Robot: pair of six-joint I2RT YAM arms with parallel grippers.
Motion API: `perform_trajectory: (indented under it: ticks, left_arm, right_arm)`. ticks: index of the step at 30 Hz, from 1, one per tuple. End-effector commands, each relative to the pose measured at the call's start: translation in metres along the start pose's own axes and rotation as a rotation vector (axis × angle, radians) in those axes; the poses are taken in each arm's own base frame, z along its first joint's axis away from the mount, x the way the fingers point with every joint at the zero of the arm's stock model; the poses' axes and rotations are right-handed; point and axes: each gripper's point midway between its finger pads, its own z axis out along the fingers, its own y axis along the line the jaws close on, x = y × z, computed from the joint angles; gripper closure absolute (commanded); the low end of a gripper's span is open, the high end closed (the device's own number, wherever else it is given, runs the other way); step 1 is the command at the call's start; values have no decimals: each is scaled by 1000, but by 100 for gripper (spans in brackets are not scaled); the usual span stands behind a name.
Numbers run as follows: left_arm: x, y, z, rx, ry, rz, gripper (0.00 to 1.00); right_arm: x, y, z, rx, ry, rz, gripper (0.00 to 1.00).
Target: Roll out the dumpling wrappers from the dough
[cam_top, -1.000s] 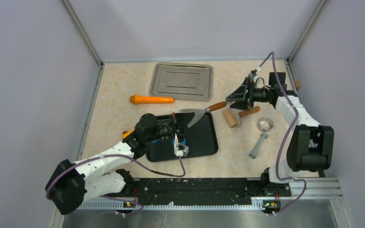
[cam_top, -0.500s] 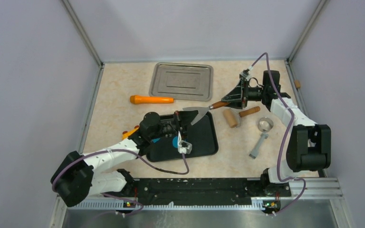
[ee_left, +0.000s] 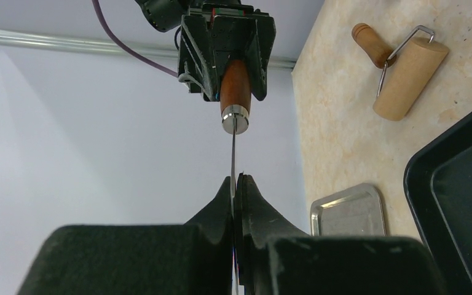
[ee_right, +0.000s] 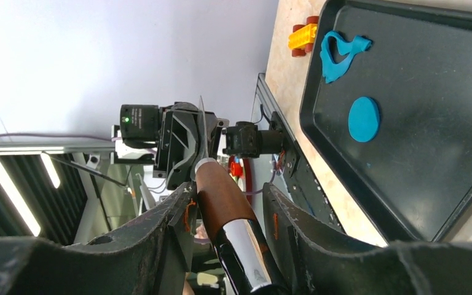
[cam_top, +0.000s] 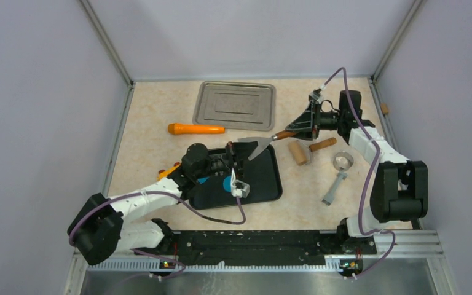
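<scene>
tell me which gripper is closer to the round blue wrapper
Left. The left gripper, clamping the scraper by its blade, is over the black tray, close to the wrapper. The right gripper holds its handle past the tray's far right corner.

One wrapper (ee_right: 364, 119), one dough scrap (ee_right: 338, 52), two trays (cam_top: 264, 178) (cam_top: 234, 106), one roller (ee_left: 405, 77), seemingly one cutter (cam_top: 338, 181).

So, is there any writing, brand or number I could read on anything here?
None: no readable text in any view.
The steel tray, black tray, roller and scraper show no markings.
One green indicator light glows, beside small pale lettering too tiny to read.
</scene>
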Motion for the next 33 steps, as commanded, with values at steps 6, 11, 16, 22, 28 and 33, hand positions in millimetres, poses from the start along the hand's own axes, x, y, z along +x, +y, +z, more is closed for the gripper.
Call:
perform_trajectory:
  ticks: [6,11,16,22,28,33]
  left_arm:
    - [-2,17,6,-17,-14,-23,100]
    - [22,8,-8,12,149,-113,52]
    - [23,-10,-51,65,297,-283,18]
    - [13,-26,-100,4,511,-846,3]
    - [29,-58,-134,-150,918,-1587,6]
    - [57,-97,-172,-288,1144,-1883,10]
  right_arm:
    - [19,15,3,-58,57,-59,85]
    - [7,13,-12,-36,-8,-95,100]
    - [-11,-22,-40,73,-156,-130,100]
    - [-13,-62,-48,210,-217,-253,100]
    - [-4,-78,-46,204,-231,-330,100]
    - [4,-100,-42,207,-245,-293,100]
